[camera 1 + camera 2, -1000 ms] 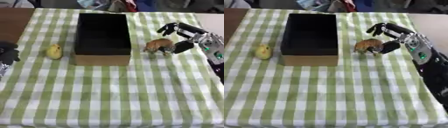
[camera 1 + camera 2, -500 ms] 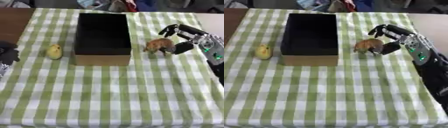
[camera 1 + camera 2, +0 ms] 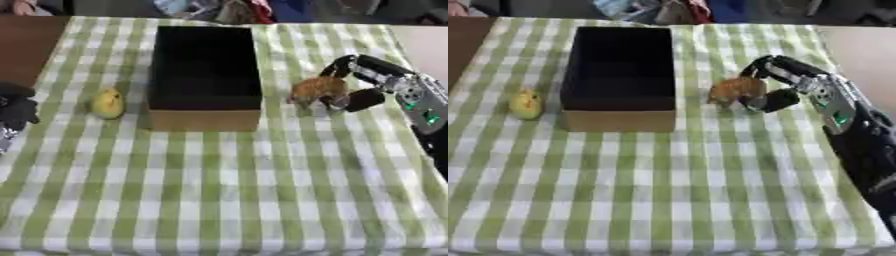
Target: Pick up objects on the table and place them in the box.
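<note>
The near half of the green-checked table (image 3: pixel 219 200) lies bare, and the left hand (image 3: pixel 16 107) shows at the left edge, its fingers not readable. Farther in, a yellow pear-shaped object (image 3: pixel 107 103) stands left of the box (image 3: pixel 206 75), whose long axis runs near to far. Right of the box, the right hand (image 3: pixel 785 85) reaches in from the right, fingers curled round a small orange-brown animal toy (image 3: pixel 737 91) lying crosswise on the table.

Green-white checked cloth (image 3: pixel 219 190), black box (image 3: pixel 206 65) (tan front), yellow toy chick.

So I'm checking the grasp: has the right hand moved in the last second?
Yes, slightly: the right hand has closed in on the brown toy, leftward toward the box, which stays put.
</note>
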